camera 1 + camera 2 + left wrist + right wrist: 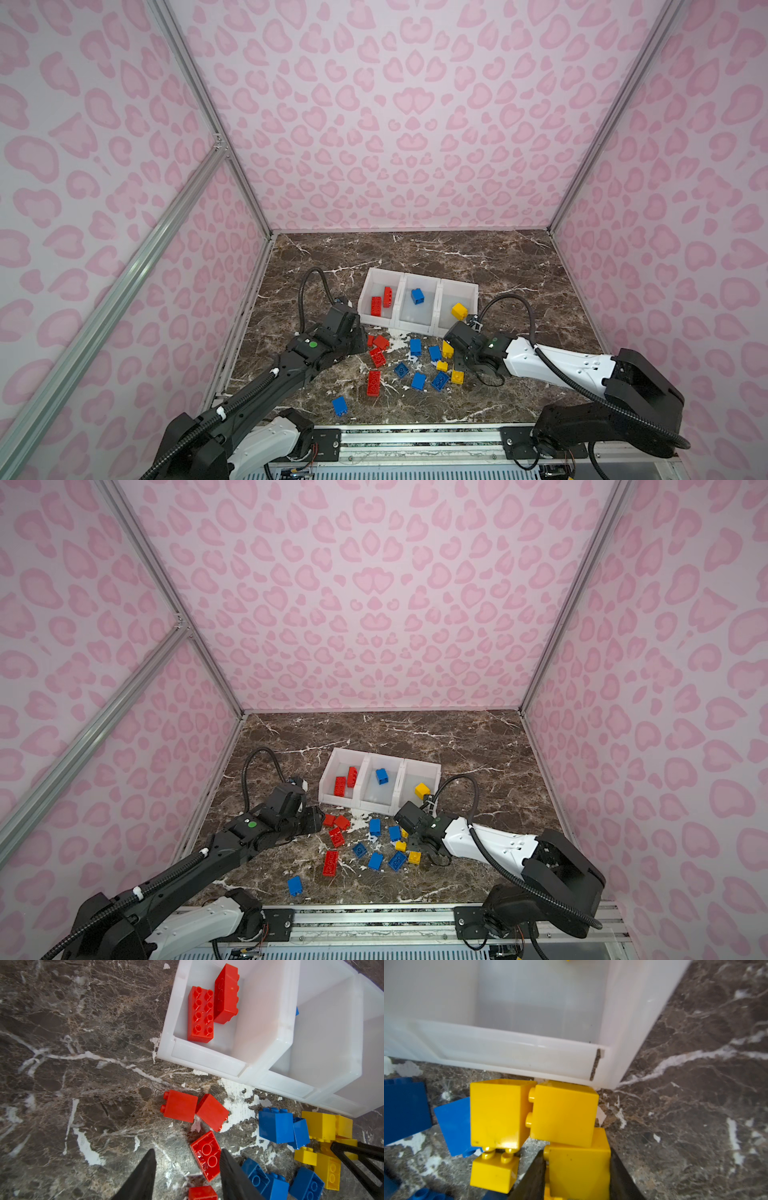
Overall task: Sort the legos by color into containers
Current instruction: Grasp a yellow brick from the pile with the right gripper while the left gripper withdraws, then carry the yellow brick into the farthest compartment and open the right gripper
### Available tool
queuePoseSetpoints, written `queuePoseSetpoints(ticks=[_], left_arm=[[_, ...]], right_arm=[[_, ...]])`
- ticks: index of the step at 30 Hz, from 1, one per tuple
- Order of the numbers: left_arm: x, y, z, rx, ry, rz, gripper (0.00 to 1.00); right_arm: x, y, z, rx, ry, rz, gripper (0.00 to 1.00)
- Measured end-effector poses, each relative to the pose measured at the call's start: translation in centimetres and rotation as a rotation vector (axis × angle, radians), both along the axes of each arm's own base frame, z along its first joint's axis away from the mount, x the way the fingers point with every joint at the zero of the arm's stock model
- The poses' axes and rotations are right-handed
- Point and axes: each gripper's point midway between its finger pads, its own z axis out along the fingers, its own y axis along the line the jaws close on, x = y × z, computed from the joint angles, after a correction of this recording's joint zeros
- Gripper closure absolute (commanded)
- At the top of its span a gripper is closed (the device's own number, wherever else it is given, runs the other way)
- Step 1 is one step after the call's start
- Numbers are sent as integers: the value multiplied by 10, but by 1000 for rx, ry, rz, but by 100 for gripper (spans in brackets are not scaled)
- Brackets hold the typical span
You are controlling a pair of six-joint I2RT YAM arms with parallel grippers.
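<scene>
The containers (pixel 415 328) are three joined white bins. The left one holds two red legos (pixel 376 306), the middle a blue one (pixel 417 296), the right a yellow one (pixel 459 311). Loose red (pixel 373 383), blue (pixel 418 381) and yellow legos (pixel 457 376) lie in front of them. In the right wrist view my right gripper (pixel 577 1176) is shut on a yellow brick (pixel 577 1163) that lies among other yellow ones by the right bin's corner. My left gripper (pixel 188 1169) is open just above the table. An upturned red brick (pixel 205 1155) lies below its fingers, touching neither of them.
A lone blue brick (pixel 340 406) lies near the table's front edge. Two squarish red bricks (pixel 179 1105) rest on their sides just before the left bin (pixel 207 1057). Pink patterned walls close in the marble table (pixel 519 266) on three sides.
</scene>
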Motion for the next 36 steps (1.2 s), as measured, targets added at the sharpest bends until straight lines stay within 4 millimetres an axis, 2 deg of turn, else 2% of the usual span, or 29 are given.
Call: queuePoseSetpoints(ticks=[6,10,15,20,23,27,30,32,36], left_arm=[[0,0,1,1,-4,1,48],[0,1,2,2,-8,5,48],[0,0,1,1,-7,6,48],[-2,0,3,-5,-13,6,48],[-3,1,3,-10,-14,9,48],[-7,3,4,-15,-18,15,48],[-11,5,5,-21,-22,20,48],[-13,7,5,-24,-23,24,48],[-16,10,2,-19,-16,33,48]], right_arm=[[-1,-2,10,6,-12,2,63],[5,-4,36,18,-56,10,63],[32,-2,81,46,-163,29,62],[71,6,105,37,-210,55,62],[96,15,106,20,-198,85,62],[120,26,90,2,-146,126,61],[126,31,75,-13,-104,150,59],[126,37,68,-3,-83,169,55],[122,37,61,-4,-66,180,45]])
